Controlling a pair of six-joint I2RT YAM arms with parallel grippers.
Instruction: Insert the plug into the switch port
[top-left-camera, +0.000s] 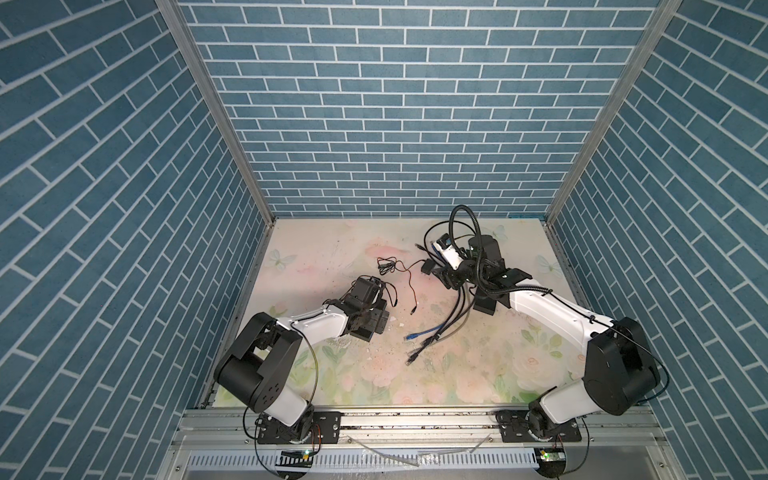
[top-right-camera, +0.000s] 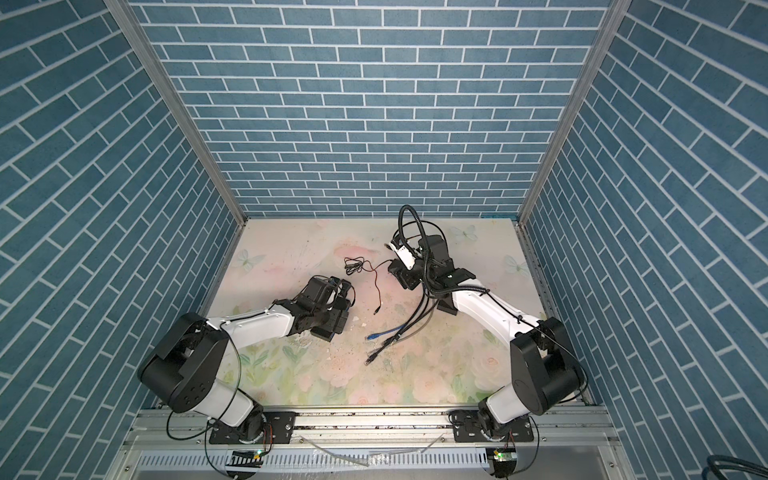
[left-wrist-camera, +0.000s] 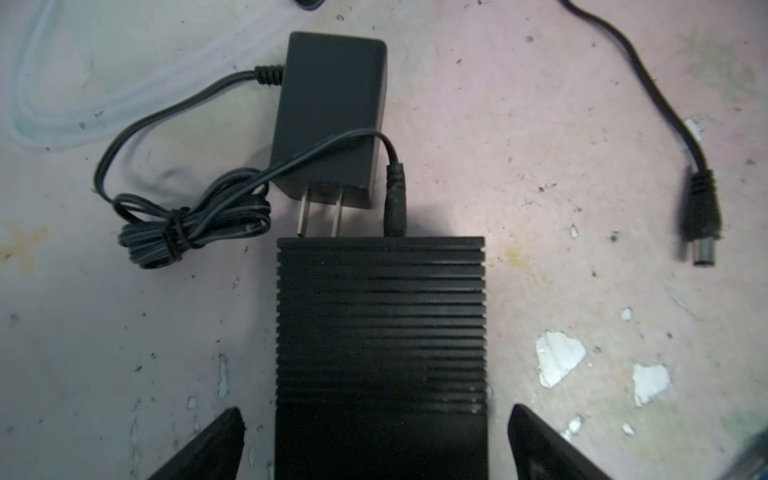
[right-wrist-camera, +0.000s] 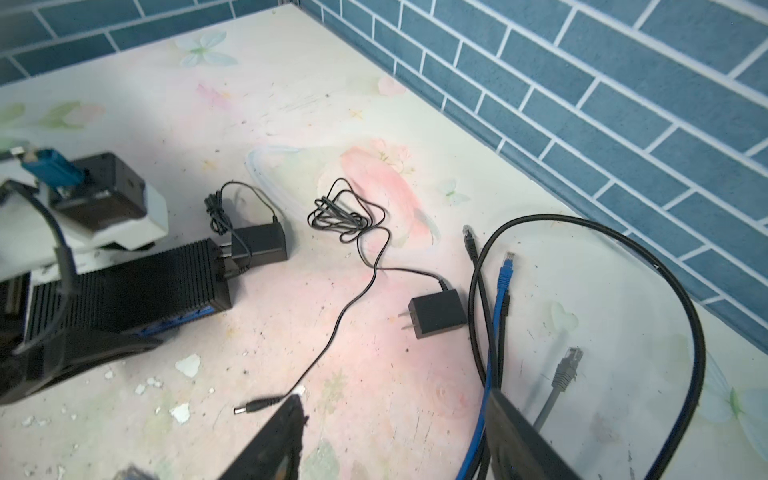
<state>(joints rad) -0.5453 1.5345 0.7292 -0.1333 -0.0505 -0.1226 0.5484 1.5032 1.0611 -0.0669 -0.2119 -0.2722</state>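
The black ribbed switch (left-wrist-camera: 380, 332) lies flat on the table between the fingers of my left gripper (left-wrist-camera: 378, 424). The gripper is open, with a gap on each side of the switch. A black barrel plug (left-wrist-camera: 395, 199) stands against the switch's far face and looks seated in the port there. Its cord runs to a tied bundle (left-wrist-camera: 187, 232) and a black adapter (left-wrist-camera: 328, 112) beside it. In the right wrist view the switch (right-wrist-camera: 124, 291) lies off to one side. My right gripper (right-wrist-camera: 395, 415) hangs open above the table, holding nothing.
A second black adapter (right-wrist-camera: 438, 318) lies loose, and its barrel plug (right-wrist-camera: 253, 405) rests near one right finger. Black, blue (right-wrist-camera: 505, 274) and grey (right-wrist-camera: 565, 370) network cables trail under the right arm, also in a top view (top-left-camera: 432, 336). White paint chips (left-wrist-camera: 557, 357) dot the table.
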